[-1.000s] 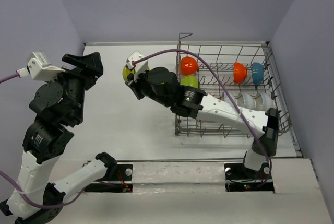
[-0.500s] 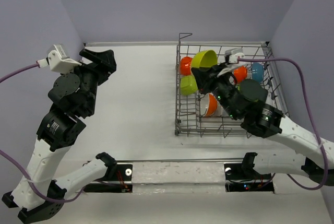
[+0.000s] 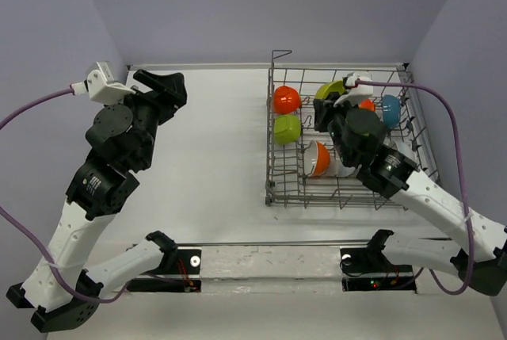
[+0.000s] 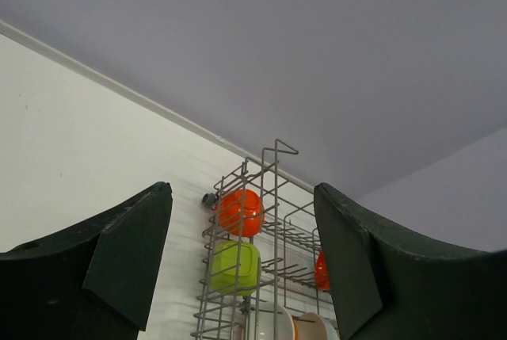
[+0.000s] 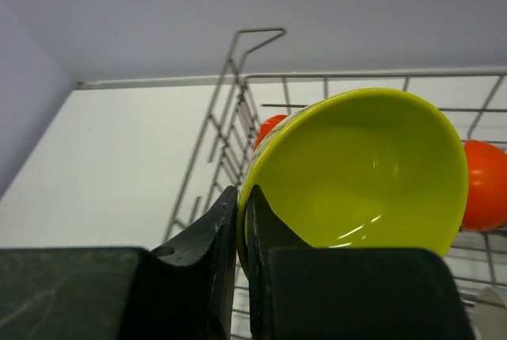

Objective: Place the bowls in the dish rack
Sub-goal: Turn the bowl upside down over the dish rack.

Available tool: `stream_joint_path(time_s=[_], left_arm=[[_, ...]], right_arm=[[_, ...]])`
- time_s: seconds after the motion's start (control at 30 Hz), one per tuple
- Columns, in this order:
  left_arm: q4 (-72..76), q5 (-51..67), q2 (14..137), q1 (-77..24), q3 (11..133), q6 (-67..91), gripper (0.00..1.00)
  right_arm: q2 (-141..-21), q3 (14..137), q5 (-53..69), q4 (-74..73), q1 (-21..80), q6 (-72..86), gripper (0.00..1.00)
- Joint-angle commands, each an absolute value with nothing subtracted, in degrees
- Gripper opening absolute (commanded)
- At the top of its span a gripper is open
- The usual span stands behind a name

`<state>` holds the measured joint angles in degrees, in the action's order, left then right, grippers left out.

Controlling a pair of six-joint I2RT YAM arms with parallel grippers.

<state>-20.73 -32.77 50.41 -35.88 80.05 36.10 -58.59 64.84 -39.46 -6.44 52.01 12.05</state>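
My right gripper (image 5: 242, 195) is shut on the rim of a yellow-green bowl (image 5: 364, 170) and holds it tilted over the back of the dish rack (image 3: 348, 200). From above, that bowl (image 3: 330, 89) hangs by an orange bowl (image 3: 367, 105) and a blue bowl (image 3: 390, 110), with the right gripper (image 3: 325, 105) just below it. Also in the rack are an orange bowl (image 3: 286, 100), a squarish yellow-green bowl (image 3: 287, 128) and an orange-and-white bowl (image 3: 318, 158). My left gripper (image 3: 170, 86) is open and empty over the bare table, far left of the rack.
The rack's raised corner handle (image 3: 280, 54) stands at its back left. In the left wrist view the rack (image 4: 273, 197) shows between the open left gripper (image 4: 242, 188), with an orange bowl (image 4: 240, 211) and a yellow-green bowl (image 4: 235, 266). Walls close the table on three sides.
My right arm carried the yellow-green bowl from left of the rack to over it. The left arm shifted right, still open.
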Motion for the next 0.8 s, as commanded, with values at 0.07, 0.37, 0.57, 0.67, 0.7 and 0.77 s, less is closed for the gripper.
stream_joint_path(time_s=[0.07,0.37,0.57,0.67,0.7,0.77], left_arm=[[-17.9,-32.9,50.6,-35.5,79.9,35.9,0.81],[-17.8,-33.7,50.7,-35.5,79.4,35.3,0.82],[-17.0,-33.9,50.8,-35.5,78.7,34.6,0.82],[-16.4,-33.5,51.1,-35.5,78.1,34.5,0.82],[-16.3,-33.2,51.1,-35.5,78.0,34.5,0.82],[-15.8,-32.8,51.2,-35.5,77.8,34.5,0.82]], right_arm=[[-63.2,67.8,-23.8,-5.5,35.0,17.0,0.01],[-71.5,73.1,4.0,-2.7,20.4,26.9,0.01],[-70.8,70.3,21.9,4.6,12.7,33.0,0.01],[-70.8,67.7,32.1,10.4,6.9,40.7,0.01],[-71.0,66.8,34.8,12.5,5.6,42.7,0.01],[-70.7,63.6,40.9,19.0,3.9,48.0,0.01]])
